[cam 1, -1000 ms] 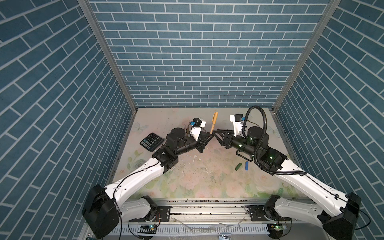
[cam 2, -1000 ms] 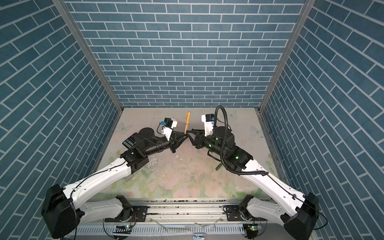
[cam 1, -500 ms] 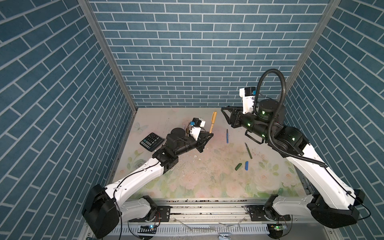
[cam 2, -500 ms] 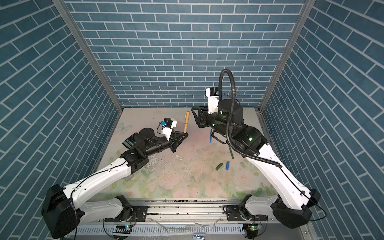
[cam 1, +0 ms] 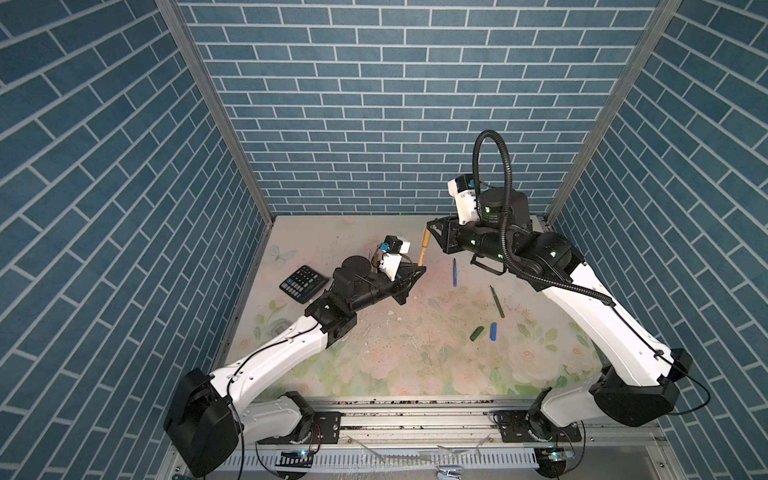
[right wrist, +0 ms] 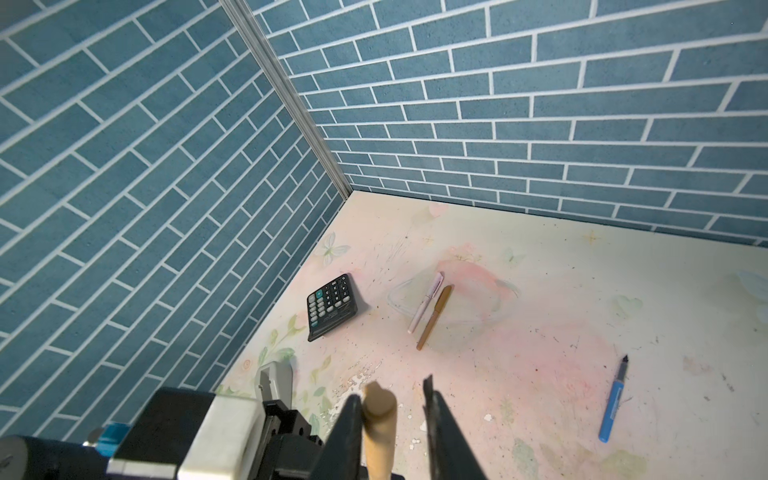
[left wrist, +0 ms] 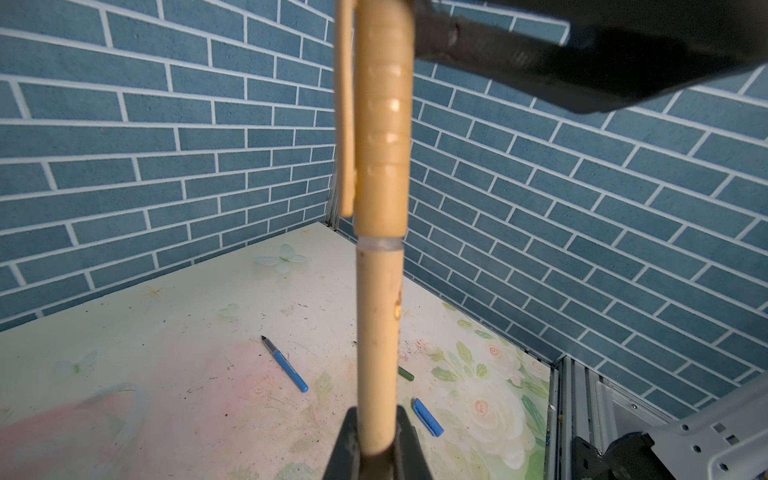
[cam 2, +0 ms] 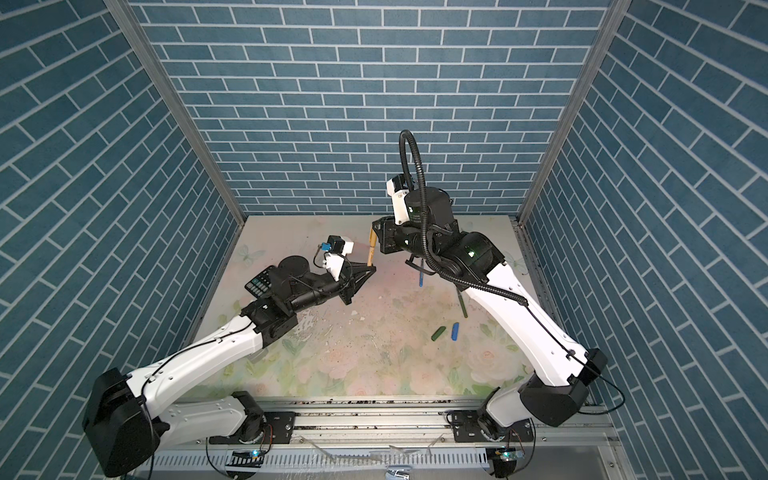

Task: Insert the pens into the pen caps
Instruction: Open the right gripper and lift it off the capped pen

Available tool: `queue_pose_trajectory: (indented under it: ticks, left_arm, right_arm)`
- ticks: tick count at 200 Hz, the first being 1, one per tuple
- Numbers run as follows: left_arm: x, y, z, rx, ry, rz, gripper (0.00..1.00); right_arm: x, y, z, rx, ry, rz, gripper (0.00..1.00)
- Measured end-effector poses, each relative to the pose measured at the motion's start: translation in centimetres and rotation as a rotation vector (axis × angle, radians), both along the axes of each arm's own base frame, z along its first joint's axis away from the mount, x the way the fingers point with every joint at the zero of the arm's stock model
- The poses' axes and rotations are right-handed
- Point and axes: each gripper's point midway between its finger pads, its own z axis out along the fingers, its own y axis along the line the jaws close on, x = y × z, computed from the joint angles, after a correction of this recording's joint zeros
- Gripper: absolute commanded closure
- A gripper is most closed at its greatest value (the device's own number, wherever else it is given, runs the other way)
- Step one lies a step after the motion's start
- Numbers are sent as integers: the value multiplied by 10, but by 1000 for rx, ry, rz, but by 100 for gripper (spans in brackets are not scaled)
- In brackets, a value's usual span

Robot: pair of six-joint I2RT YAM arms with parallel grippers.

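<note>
- Clamping the capped gold pen (left wrist: 378, 316), left hand (left wrist: 376, 419) hovered near the calculator (right wrist: 331, 305); right hand (right wrist: 390, 392) stood apart around its cap (left wrist: 382, 124).
- 2 capped pens (right wrist: 434, 318) lay beside it; blue pen (cam 1: 454, 272), green pen (cam 1: 497, 301) lacked caps.

The table (cam 1: 415, 374) has a pale floral top, scuffed and flecked with white chips near the middle. A black calculator (cam 1: 303, 284) lies flat by the left wall. Toward the right lie an uncapped blue pen (cam 1: 455, 272) and, apart from it, an uncapped dark green pen (cam 1: 497, 301) — nearer the front, a green cap (cam 1: 477, 333) and a blue cap (cam 1: 493, 331) lie just beside each other. In the right wrist view a clear tray (right wrist: 478, 303) sits near the calculator, holding a capped pale pink pen (right wrist: 425, 302) and a capped gold-brown pen (right wrist: 434, 318) side by side.
</note>
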Motion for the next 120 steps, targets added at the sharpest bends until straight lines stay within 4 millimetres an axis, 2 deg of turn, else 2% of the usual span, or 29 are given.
queue_pose_trajectory:
  ticks: [34, 64, 86, 109, 120]
  left_arm:
    - [0, 0, -4, 8, 9, 0, 100]
    - [1, 0, -6, 13, 17, 5, 100]
    - [2, 2, -9, 22, 29, 13, 100]
    - [3, 2, -11, 25, 33, 14, 100]
    - [2, 2, -11, 26, 34, 14, 100]
  right_arm:
    - [0, 4, 3, 7, -1, 17, 78]
    - [3, 8, 1, 1, -1, 27, 91]
    - [3, 9, 1, -2, -1, 31, 94]
    - [1, 12, -1, 3, 5, 47, 94]
    - [0, 14, -6, 1, 14, 59, 86]
